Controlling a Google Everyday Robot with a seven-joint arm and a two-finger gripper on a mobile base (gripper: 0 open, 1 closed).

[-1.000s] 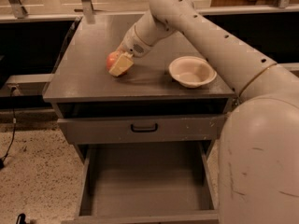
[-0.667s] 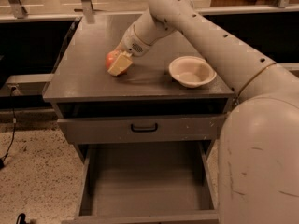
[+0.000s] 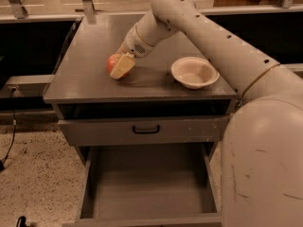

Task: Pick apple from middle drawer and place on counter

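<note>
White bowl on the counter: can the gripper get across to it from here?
Probably yes. The gripper is down at the apple on the counter; the white bowl sits open-side up on the same top, and nothing stands between them.

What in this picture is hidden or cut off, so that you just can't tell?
All in the camera view:
The apple: its right side is covered by the gripper, which sits against it on the counter.
The middle drawer: its front is cut off by the bottom edge, and its right corner is behind the robot's body.
The gap under the counter: too dark to see inside.
</note>
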